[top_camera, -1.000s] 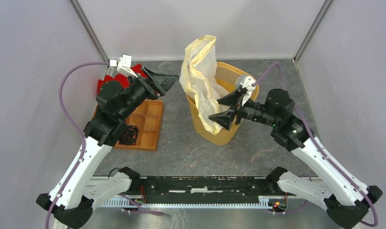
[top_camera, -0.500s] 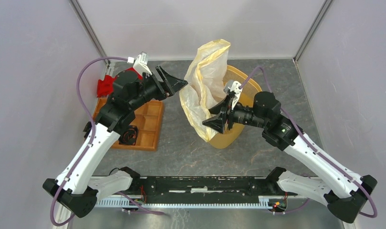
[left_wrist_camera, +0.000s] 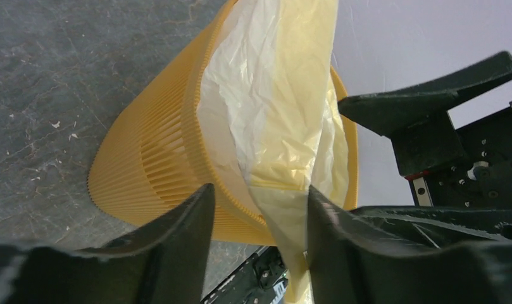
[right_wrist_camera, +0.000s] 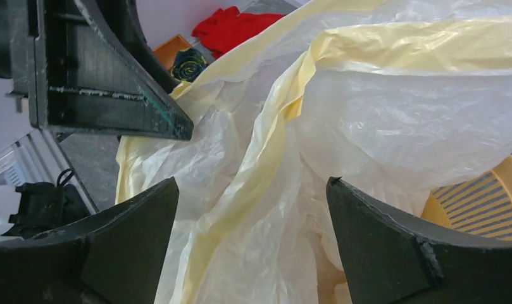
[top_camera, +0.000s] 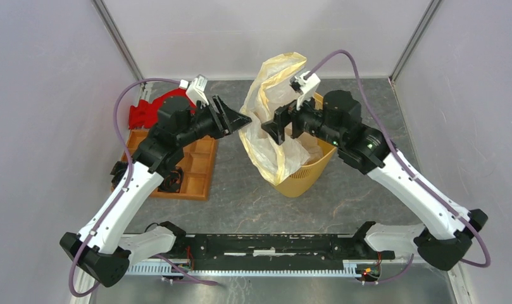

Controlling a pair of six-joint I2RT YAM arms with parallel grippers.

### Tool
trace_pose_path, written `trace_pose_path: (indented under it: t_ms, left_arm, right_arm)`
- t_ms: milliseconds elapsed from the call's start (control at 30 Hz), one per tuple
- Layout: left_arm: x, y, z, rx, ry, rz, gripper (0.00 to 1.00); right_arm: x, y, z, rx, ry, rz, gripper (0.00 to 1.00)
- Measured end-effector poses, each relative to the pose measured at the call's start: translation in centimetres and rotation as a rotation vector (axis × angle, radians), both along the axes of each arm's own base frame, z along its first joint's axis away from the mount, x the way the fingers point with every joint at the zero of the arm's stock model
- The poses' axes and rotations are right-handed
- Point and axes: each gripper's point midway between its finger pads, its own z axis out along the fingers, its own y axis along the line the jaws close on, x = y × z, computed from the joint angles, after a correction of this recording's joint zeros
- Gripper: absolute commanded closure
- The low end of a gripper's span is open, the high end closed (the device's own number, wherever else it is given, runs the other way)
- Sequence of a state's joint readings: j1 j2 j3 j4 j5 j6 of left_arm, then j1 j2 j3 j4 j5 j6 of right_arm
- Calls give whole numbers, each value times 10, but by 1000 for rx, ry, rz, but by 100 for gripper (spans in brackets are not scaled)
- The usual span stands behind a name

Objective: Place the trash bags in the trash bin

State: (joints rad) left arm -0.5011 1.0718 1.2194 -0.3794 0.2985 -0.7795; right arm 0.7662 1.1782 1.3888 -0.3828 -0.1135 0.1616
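Bag (top_camera: 272, 88) stands half out of bin (top_camera: 304, 178) | our left hand (left_wrist_camera: 259, 190), part open, straddles its edge, nothing pinched | our right hand (right_wrist_camera: 253, 182) gapes empty, we reckon to stuff it down.

Crinkly trash bag (left_wrist_camera: 285, 120), draped over trash bin (left_wrist_camera: 149, 171)

Walls (top_camera: 44, 63): plain pale grey panels — on three sides.
Corner posts (top_camera: 117, 39): thin metal strips, slanted.
Tabletop (top_camera: 240, 190): dark grey, marbled — evenly lit.
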Motion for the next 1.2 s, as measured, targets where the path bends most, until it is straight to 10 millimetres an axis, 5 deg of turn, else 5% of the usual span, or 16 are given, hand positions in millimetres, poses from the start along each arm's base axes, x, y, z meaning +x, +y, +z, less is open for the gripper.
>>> trace_pose_path:
  t_ms: [133, 233, 367, 433, 667, 800, 967, 1200]
  left_arm:
    - [-1, -3, -10, 5, 19, -17, 60]
    - [-4, -4, -14, 1, 22, -32, 74]
    - [-10, -7, -15, -20, 19, -63, 92]
    - [-16, -8, -13, -46, 21, -82, 95]
    - [-36, -5, -7, -118, 10, -104, 98]
    - [-42, -2, -13, -152, 17, -99, 98]
    - [-40, -1, -29, -145, 54, -78, 98]
    - [-26, -2, -41, -127, 71, -37, 98]
  right_arm:
    - [11, 14, -15, -65, 36, -47, 24]
    - [17, 21, -28, -137, 44, -101, 50]
    - [17, 10, -38, -202, 46, -163, 81]
    - [16, -2, -33, -207, 34, -197, 87]
    - [-27, -69, 1, -103, -31, -259, 91]
    - [-48, -97, 2, -54, -27, -285, 88]
    - [-56, -126, -24, -88, 11, -369, 84]
    - [-48, -177, -70, -233, 37, -612, 93]
